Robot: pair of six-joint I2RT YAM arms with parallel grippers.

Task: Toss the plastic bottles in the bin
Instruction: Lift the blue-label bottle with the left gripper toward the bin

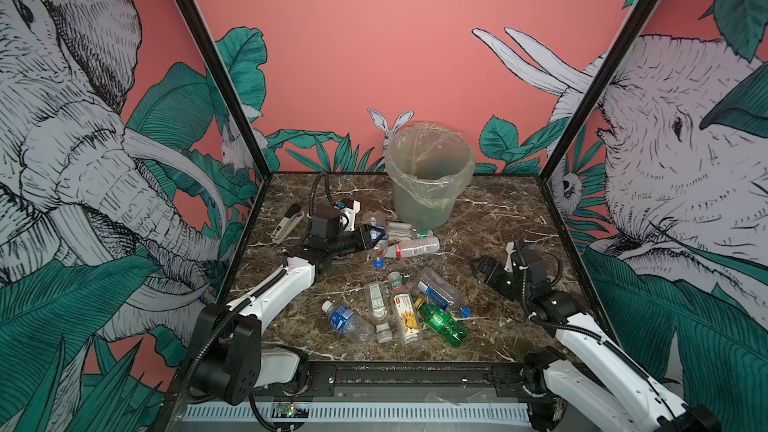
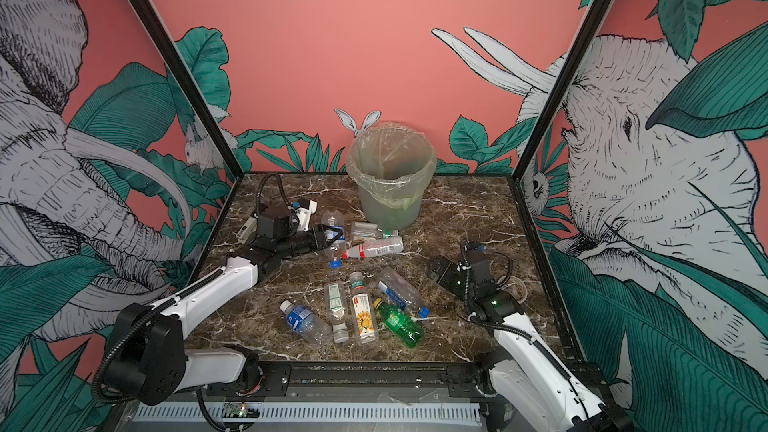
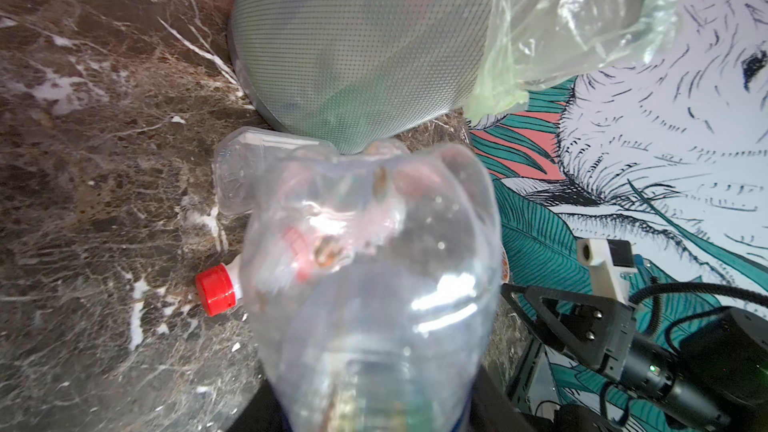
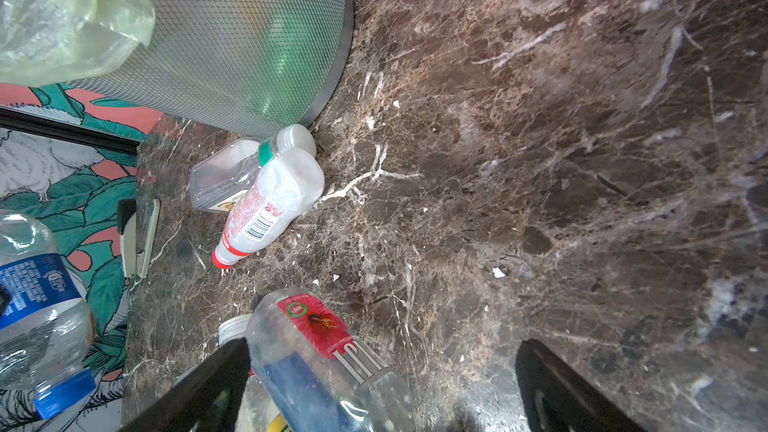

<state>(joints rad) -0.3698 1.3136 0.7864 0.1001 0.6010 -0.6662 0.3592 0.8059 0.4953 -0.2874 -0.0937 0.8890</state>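
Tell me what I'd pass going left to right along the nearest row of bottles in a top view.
Blue-labelled bottle with white cap → clear bottle with green-printed label → sunflower-labelled bottle → green bottle. The crushed blue-capped bottle overlaps the green one, so it is left out.

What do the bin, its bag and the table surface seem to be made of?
The bin: probably metal wire mesh, grey, with a fine grid texture; dim shapes show through. The bag: thin yellowish plastic film, glossy, crinkled over the rim. The table: looks like smooth brown marble with white veins, perhaps only a printed surface.
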